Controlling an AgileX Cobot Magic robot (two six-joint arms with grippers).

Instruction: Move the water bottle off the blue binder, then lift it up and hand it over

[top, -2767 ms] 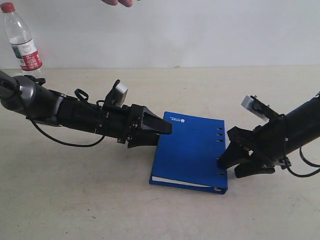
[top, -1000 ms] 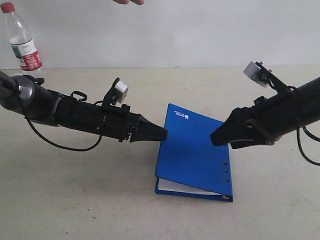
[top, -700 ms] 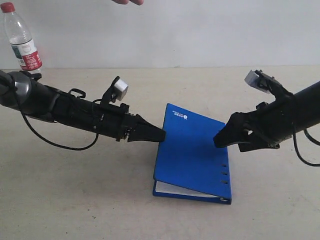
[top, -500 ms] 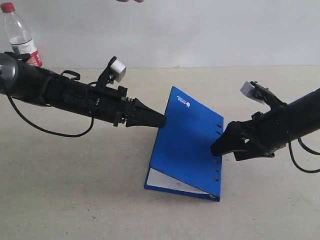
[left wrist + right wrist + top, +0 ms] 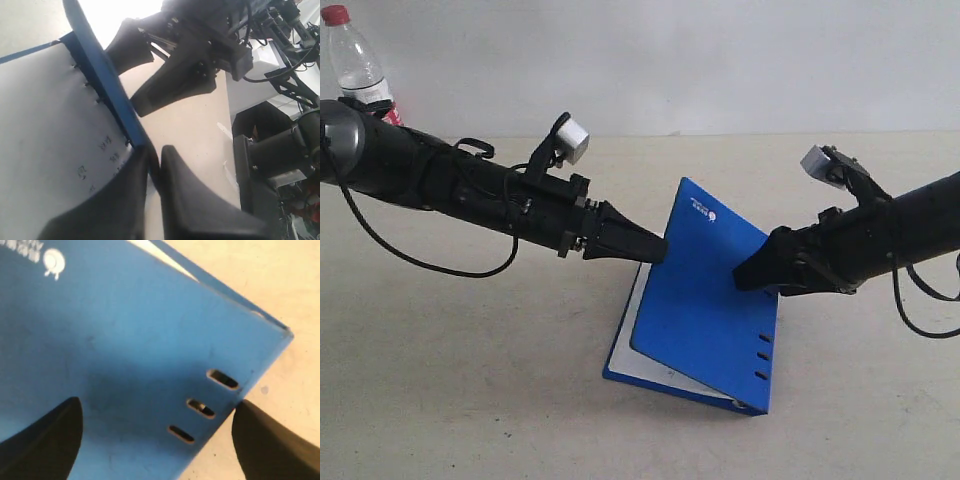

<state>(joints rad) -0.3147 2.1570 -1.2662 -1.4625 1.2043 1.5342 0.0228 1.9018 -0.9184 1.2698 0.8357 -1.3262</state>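
Observation:
The water bottle (image 5: 356, 62), clear with a red cap, stands at the far left of the table, away from the binder and half hidden behind my left arm. The blue binder (image 5: 705, 290) lies on the table, its front cover raised at a slant and white pages (image 5: 623, 345) showing underneath. My left gripper (image 5: 656, 249) is shut on the raised cover edge (image 5: 107, 90), pinched between its fingertips (image 5: 175, 165). My right gripper (image 5: 748, 276) hovers open over the cover (image 5: 125, 335) near the spine slots (image 5: 201, 408), with one finger (image 5: 265, 440) beyond the spine edge.
The beige table (image 5: 470, 400) runs back to a white wall (image 5: 720, 60). A black cable (image 5: 420, 266) loops below my left arm. In the left wrist view, the right arm (image 5: 195, 55) and the robot's stand (image 5: 270, 165) sit behind the binder.
My left gripper has risen and drawn the binder's pinched edge up, opening the cover from shut to raised at a slant. My right gripper has opened wider and stays by the spine.

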